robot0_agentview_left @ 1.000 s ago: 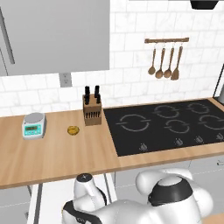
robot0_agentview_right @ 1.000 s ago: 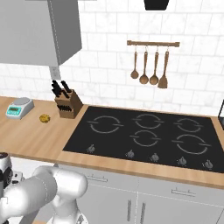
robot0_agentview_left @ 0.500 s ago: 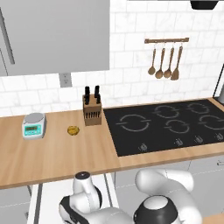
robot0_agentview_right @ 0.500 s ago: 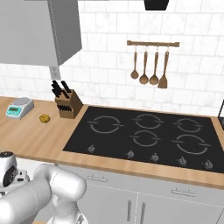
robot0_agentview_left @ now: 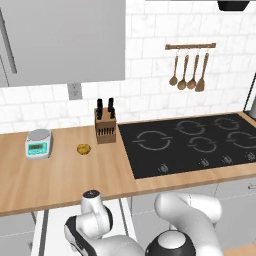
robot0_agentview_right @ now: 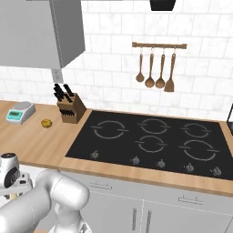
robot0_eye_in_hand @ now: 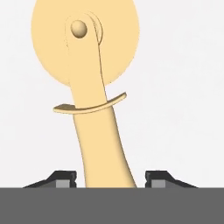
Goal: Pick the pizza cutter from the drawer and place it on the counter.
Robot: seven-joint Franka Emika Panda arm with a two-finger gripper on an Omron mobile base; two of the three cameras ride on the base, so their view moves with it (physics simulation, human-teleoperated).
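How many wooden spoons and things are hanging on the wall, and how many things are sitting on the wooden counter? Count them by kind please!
Hanging wooden utensils: 4
Knife block: 1
Kitchen scale: 1
Small golden-brown lump: 1
Total: 7

Two raised base views sharing the counter (robot0_agentview_left: 65, 175); hand view close over the drawer (robot0_eye_in_hand: 183, 87).

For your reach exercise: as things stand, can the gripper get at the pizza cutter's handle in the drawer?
Probably yes. The pizza cutter lies alone on the drawer floor, its handle running between the gripper's fingertips, nothing blocking.
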